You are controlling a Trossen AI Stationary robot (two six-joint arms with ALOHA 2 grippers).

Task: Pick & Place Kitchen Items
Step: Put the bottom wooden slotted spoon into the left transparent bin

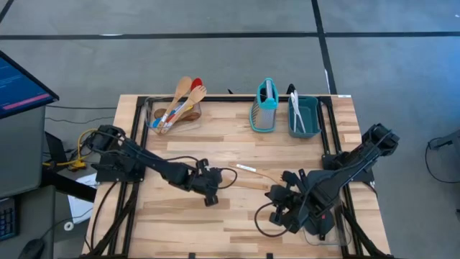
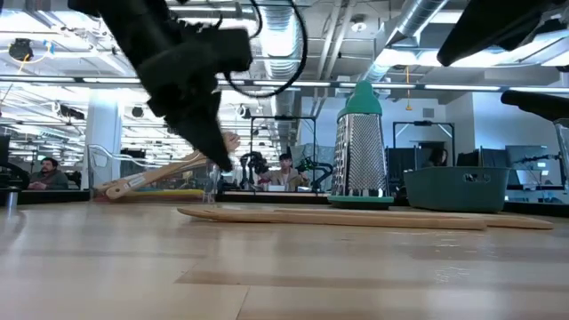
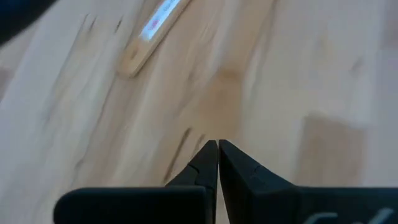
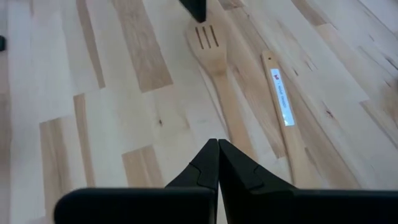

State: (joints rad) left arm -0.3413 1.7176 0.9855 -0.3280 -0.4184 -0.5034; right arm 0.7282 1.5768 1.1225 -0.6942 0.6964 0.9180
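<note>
A wooden slotted spatula (image 4: 208, 43) and a wooden spoon with a label on its handle (image 4: 281, 96) lie flat on the table's middle (image 1: 248, 180). My left gripper (image 1: 210, 191) is shut and empty just left of them, a little above the table (image 2: 218, 160). The labelled handle shows ahead of it in the left wrist view (image 3: 149, 34). My right gripper (image 1: 277, 194) is shut and empty, raised over the spatula's handle end (image 4: 233, 127). More wooden, red and blue spoons stand in a clear container (image 1: 172, 114) at the back left. A teal box grater (image 1: 264, 108) stands upright at the back.
A teal rectangular bin (image 1: 305, 119) holding light-coloured utensils stands to the right of the grater. A clear container (image 1: 327, 232) sits at the table's near right corner, under my right arm. A monitor (image 1: 18, 83) stands off the table's left side. Bare wood shows along the near edge.
</note>
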